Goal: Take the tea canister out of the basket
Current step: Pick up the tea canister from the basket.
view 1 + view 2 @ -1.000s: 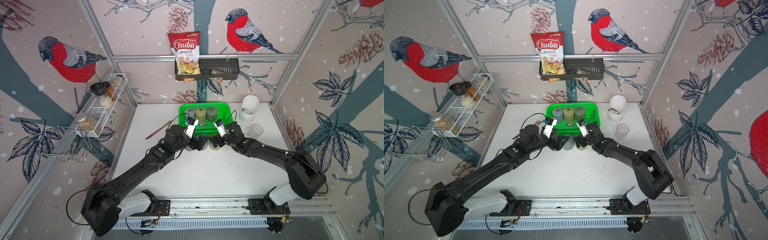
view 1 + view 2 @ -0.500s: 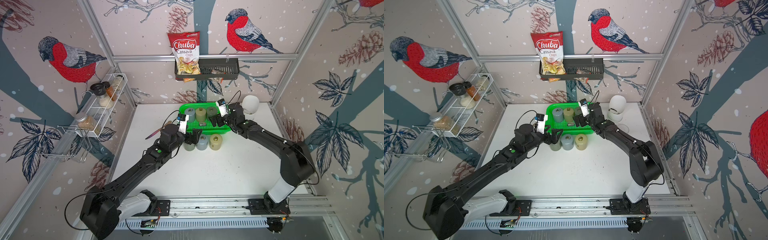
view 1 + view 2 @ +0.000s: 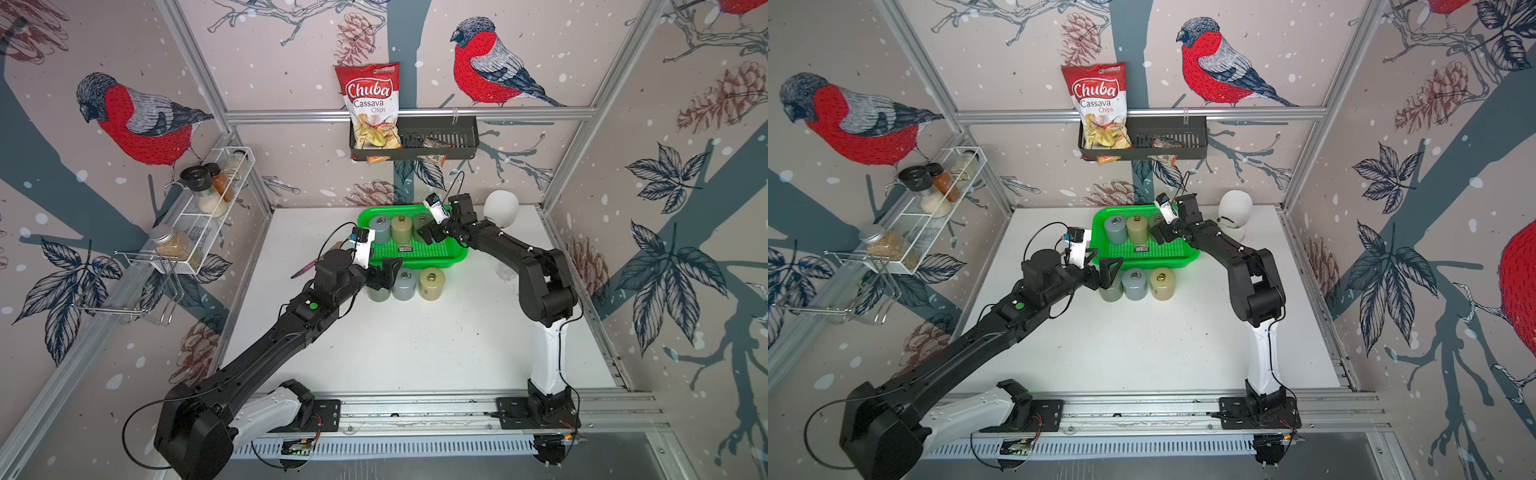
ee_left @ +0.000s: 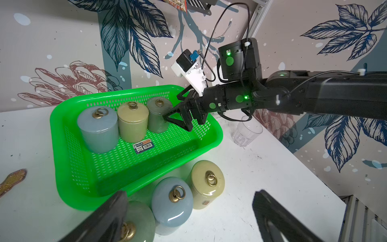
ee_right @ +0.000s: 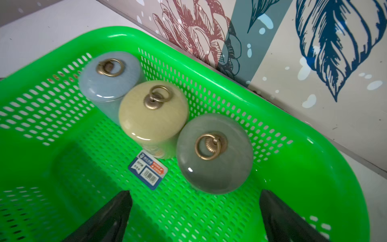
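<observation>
In both top views the basket [image 3: 415,262] [image 3: 1144,262] sits at the back of the table [image 3: 415,353]; the right gripper [image 3: 428,235] [image 3: 1160,235] hangs over its right end, jaws spread, empty; the left gripper [image 3: 384,272] [image 3: 1108,270], also spread, hovers by a row of three canisters [image 3: 405,284] standing outside, just in front; from the left wrist, the grey-green canister [image 4: 157,117] stands upright in the basket beside a beige canister [image 4: 132,121] and a blue-grey canister [image 4: 98,130]; from the right wrist, the grey-green one [image 5: 213,153] lies just ahead of the open fingers [image 5: 113,213], near a sticker [image 5: 148,169].
</observation>
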